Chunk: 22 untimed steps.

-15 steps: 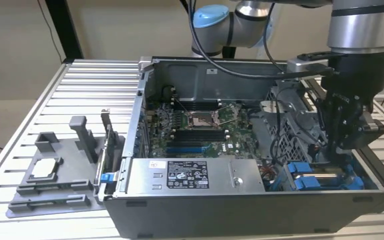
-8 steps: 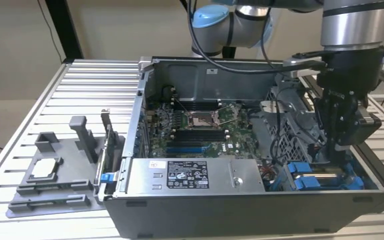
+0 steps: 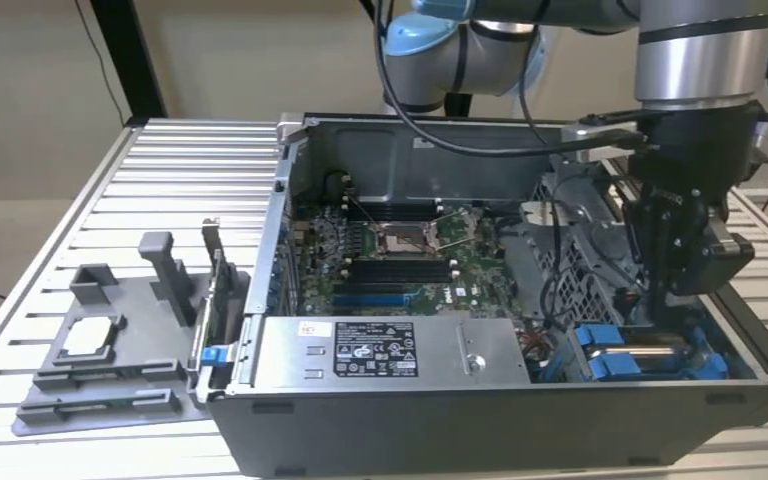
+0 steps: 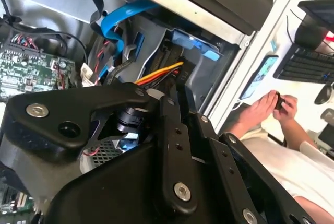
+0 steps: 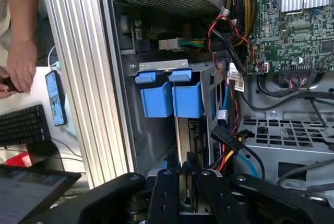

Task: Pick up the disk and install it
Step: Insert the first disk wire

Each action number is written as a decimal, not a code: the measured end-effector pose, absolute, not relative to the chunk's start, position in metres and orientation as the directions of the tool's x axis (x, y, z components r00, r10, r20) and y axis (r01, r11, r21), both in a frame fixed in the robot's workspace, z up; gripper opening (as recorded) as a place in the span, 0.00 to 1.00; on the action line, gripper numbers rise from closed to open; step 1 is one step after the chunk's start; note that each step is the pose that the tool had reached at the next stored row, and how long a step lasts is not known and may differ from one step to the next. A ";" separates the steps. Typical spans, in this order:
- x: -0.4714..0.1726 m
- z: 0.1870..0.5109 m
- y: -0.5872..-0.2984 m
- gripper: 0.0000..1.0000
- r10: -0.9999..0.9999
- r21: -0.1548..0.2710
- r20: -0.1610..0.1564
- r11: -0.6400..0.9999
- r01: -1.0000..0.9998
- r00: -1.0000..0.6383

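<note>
Disk (image 5: 187, 101), edged in its blue carrier frame, stands on edge in the drive bay at the front corner of the open computer case (image 3: 491, 420), on the exterior view's right, just beside a second blue carrier (image 5: 156, 101). The gripper (image 5: 182, 174) reaches down into that bay, its black fingers (image 5: 168, 182) at the disk's thin edge. A grey power supply (image 3: 384, 350) sits next to the bay, and the case rests on a slatted metal table (image 3: 184, 170).
</note>
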<state>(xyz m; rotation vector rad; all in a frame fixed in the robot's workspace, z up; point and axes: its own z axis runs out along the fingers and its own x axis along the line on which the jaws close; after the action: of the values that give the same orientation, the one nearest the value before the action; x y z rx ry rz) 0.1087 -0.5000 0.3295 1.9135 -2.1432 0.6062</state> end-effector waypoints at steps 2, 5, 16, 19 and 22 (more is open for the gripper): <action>0.109 0.326 -0.497 0.00 -0.899 -0.165 0.415 0.075 -0.983 -0.139; 0.108 0.323 -0.493 0.00 -0.897 -0.167 0.419 0.075 -0.983 -0.139; 0.102 0.319 -0.490 0.00 -0.881 -0.188 0.454 0.054 -0.981 -0.135; 0.101 0.317 -0.487 0.00 -0.875 -0.194 0.467 0.042 -0.980 -0.130; 0.101 0.316 -0.484 0.00 -0.873 -0.201 0.473 0.027 -0.979 -0.121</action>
<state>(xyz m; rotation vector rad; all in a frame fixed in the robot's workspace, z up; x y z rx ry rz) 0.1011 -0.4844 0.3155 1.9225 -2.0820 0.7145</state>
